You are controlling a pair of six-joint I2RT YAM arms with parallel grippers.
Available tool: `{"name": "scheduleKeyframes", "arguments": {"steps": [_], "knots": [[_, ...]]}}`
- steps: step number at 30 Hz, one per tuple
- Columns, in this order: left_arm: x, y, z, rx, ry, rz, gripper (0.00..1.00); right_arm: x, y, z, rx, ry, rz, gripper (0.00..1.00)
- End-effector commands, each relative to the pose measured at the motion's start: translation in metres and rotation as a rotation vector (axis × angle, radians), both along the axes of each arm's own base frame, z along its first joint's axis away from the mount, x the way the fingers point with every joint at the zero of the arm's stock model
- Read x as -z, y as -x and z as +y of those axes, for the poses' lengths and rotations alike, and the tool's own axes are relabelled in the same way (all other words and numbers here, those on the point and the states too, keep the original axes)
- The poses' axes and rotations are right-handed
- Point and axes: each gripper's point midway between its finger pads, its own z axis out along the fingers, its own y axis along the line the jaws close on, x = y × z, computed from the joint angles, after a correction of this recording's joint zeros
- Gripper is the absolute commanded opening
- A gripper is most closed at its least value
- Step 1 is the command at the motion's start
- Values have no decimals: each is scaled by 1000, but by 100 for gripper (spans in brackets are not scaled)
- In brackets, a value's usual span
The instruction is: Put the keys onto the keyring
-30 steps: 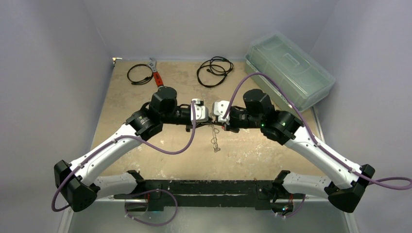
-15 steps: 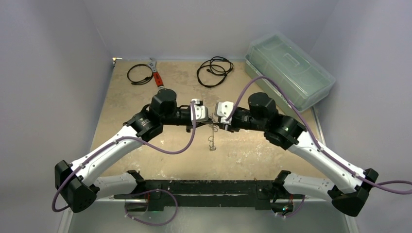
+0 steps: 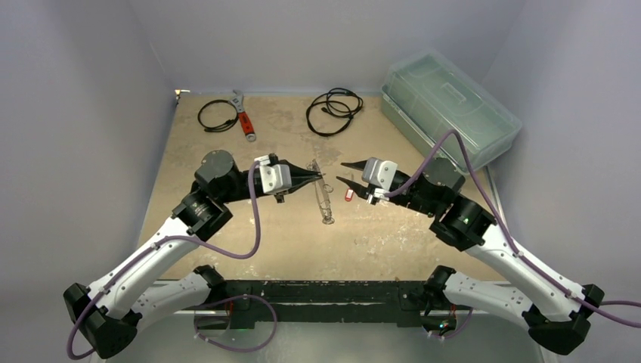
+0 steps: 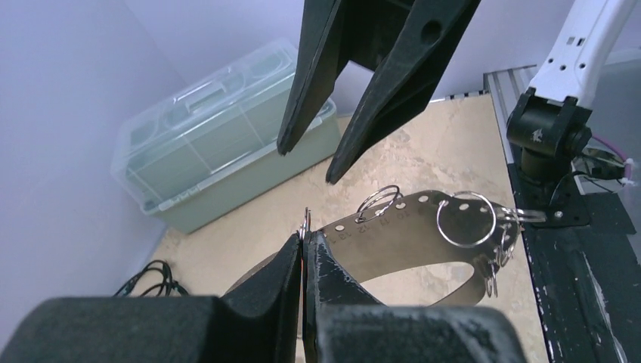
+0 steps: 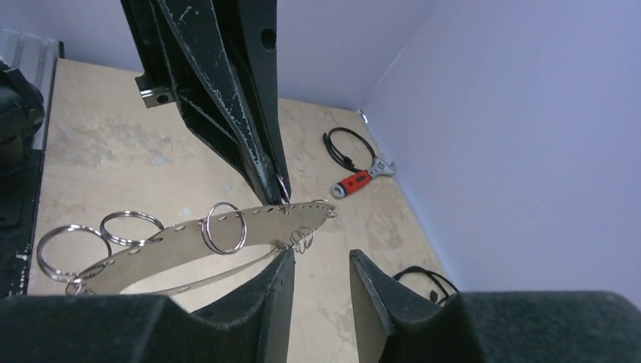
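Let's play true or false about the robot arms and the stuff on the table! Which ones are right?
1. The left gripper is shut on the end of the metal strip with rings. True.
2. The right gripper is holding the strip too. False: its jaws are open and apart from it.
3. A little red key is close to the right gripper. True.
4. The wrench has a blue handle. False: the handle is red.
5. The plastic box sits in the middle of the table. False: it is at the far right edge.
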Motion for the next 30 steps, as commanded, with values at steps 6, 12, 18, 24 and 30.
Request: {"name": "scheduleKeyframes", "arguments": {"steps": [6,12,18,24,30], "knots": [[-31,18,1,73,104,-67,0,-28,19,20,-147,-108,-25,34],[-30,20,0,88,104,-64,0,-32,24,26,-193,-118,-25,30],[-32,21,0,91,111,-63,0,-25,22,32,-210,-98,-6,28],[-36,24,2,94,121,-71,0,-18,19,32,-191,-90,4,28],[-38,26,2,102,122,-74,0,-14,14,33,-176,-83,13,21]]}}
